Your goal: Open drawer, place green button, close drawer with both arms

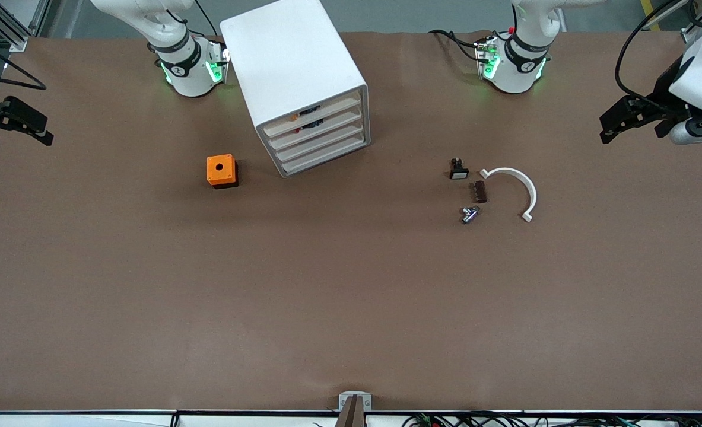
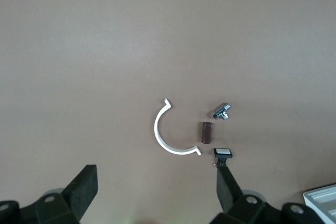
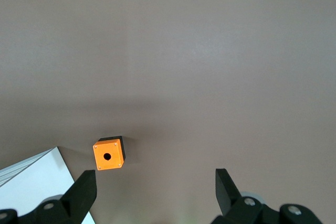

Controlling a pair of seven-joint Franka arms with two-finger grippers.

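Note:
The white cabinet (image 1: 294,65) stands between the arm bases, its four drawers all shut; the lower drawer (image 1: 322,146) faces the front camera. A small silvery T-shaped fitting (image 1: 469,214) lies on the table toward the left arm's end, and in the left wrist view (image 2: 222,111); no green cap shows. My left gripper (image 1: 632,136) hangs open and empty at that end, apart from the fitting; its open fingers show in the left wrist view (image 2: 156,174). My right gripper (image 1: 48,133) is open and empty over the right arm's end, seen too in the right wrist view (image 3: 155,174).
An orange box with a hole (image 1: 221,171) sits beside the cabinet. A black button with a white cap (image 1: 459,170), a brown block (image 1: 479,191) and a white half-ring (image 1: 514,187) lie around the small fitting.

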